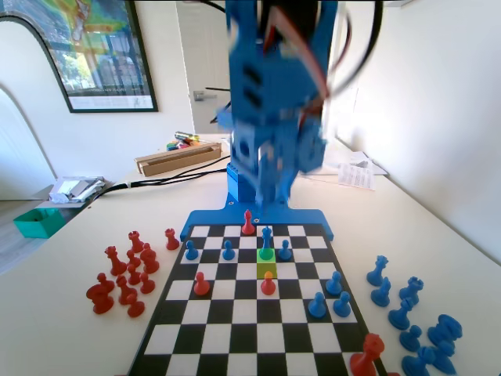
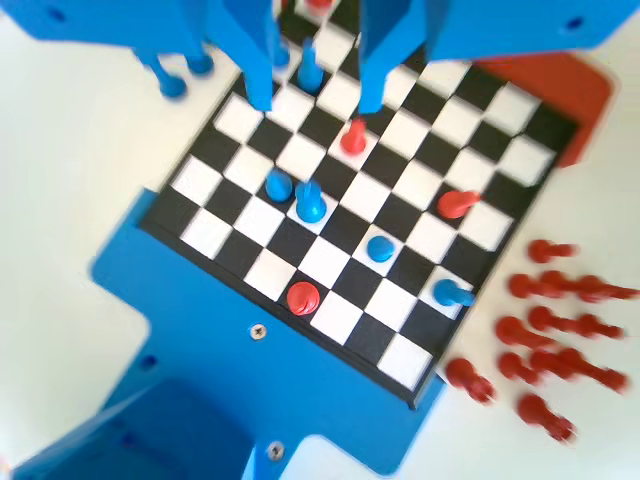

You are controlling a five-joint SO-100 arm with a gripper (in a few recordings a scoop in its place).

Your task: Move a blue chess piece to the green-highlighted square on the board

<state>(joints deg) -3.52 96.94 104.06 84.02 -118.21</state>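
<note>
The slim blue chess piece [image 1: 266, 239] stands upright with its base on the green-highlighted square [image 1: 259, 255], in the board's [image 1: 235, 345] second row from the arm. Just in front of that square lies a yellower tinted square [image 1: 266, 269]. My gripper [image 1: 270, 184] hangs blurred above the board's far end, well above the piece. In the wrist view the gripper [image 2: 315, 100] is nearly closed with nothing held. The same blue chess piece [image 2: 311, 200] stands far below on the board [image 2: 230, 120], apart from both jaws, with a blue pawn [image 2: 278, 185] right beside it.
On the board are red pawns [image 1: 268, 283] [image 1: 201, 284], a red piece [image 1: 248, 223] in the far row, and blue pawns [image 1: 228, 251] [image 1: 286, 251] [image 1: 317, 305]. Captured red pieces [image 1: 125, 274] lie left of the board in the fixed view, blue ones [image 1: 415, 313] to the right. A cardboard box [image 1: 176, 159] sits behind.
</note>
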